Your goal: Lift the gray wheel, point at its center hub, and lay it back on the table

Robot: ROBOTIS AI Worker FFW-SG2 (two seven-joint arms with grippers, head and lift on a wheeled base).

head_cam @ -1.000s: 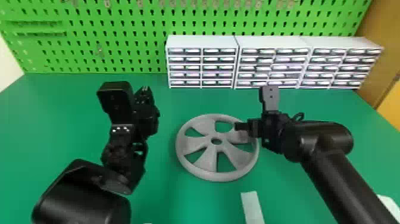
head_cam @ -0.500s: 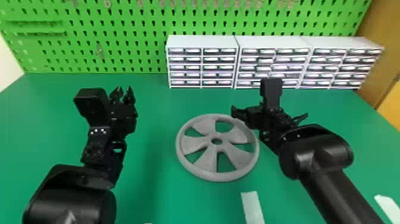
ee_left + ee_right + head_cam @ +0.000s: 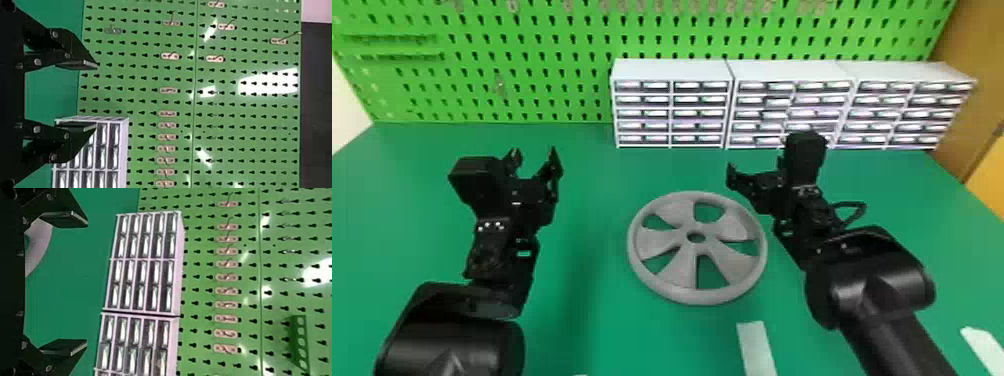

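Left fingers (image 3: pixel 555 162) had spread wider in the head view, where the gray wheel (image 3: pixel 679 270) lay on the bench (image 3: pixel 632 340), probably rigid, best pinched by its rim (image 3: pixel 699 298); in the left wrist view they gaped empty; in the right, right fingers (image 3: pixel 68 219) stood wide, empty.

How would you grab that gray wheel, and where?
Probably its rim, from above on the robot's right: the wheel lies flat, openings inside the rim may give a finger room, and the open right claw is on that side.
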